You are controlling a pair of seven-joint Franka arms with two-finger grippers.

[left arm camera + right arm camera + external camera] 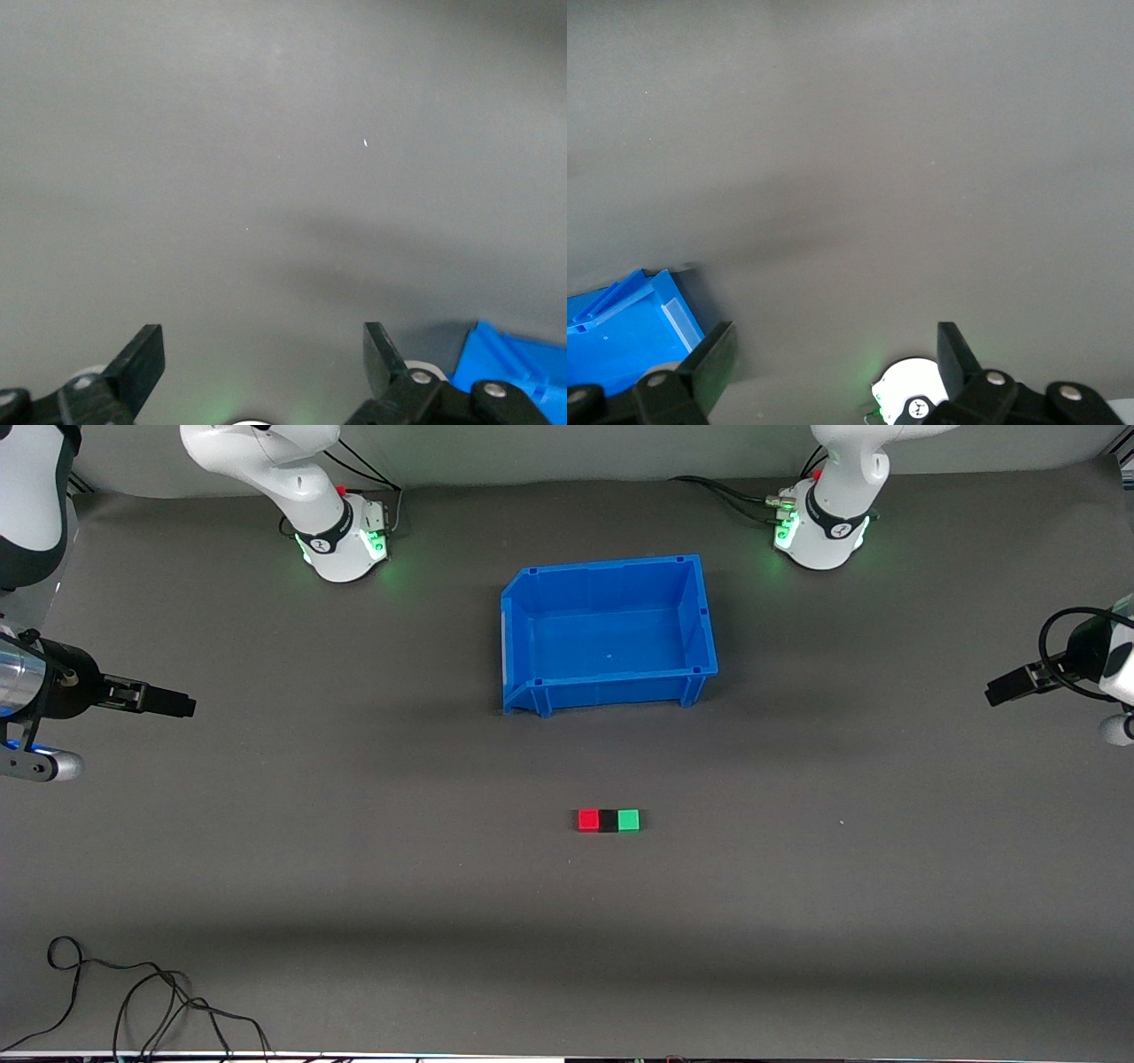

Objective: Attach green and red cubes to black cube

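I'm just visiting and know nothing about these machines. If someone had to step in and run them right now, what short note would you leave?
Left gripper: jaws open, empty, hanging over the table at the left arm's end, waiting.
Right gripper: jaws open, empty, over the table at the right arm's end.
Cubes: the red cube, black cube and green cube sit in one row, touching, black in the middle, nearer the front camera than the blue bin, which holds nothing.
Done: both coloured cubes appear joined to the black one.
Left: apparently nothing; maybe check the joins hold.
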